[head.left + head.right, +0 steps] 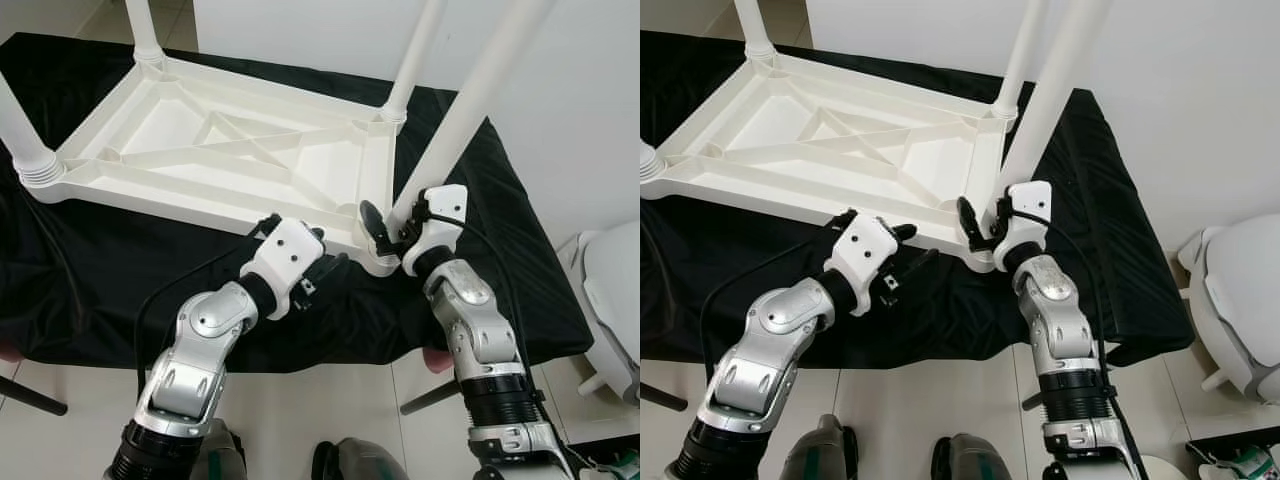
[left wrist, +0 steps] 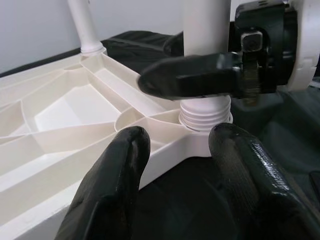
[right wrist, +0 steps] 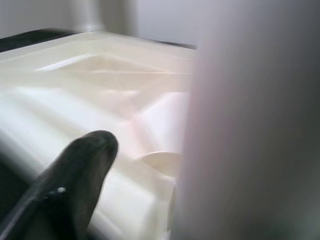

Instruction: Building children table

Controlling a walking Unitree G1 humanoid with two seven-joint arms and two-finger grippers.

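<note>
Nearest the robot, the left gripper [image 1: 325,262] is hovering open just short of the tabletop [image 1: 215,150] edge. Just beside it, the right gripper [image 1: 385,232] is open around the upright leg [image 1: 470,110] above its threaded corner socket [image 2: 206,114]. Beyond, the white ribbed tabletop is lying upside down on black cloth [image 1: 90,270], other legs standing.

Table top [image 1: 215,150]: lies upside down on the cloth [image 1: 100,270], legs up.
Near-right leg [image 1: 470,110]: stands in the corner nearest the robot.
Right gripper [image 1: 388,235]: around that leg's base.
Left gripper [image 1: 318,262]: just left of that corner, at the near edge.
</note>
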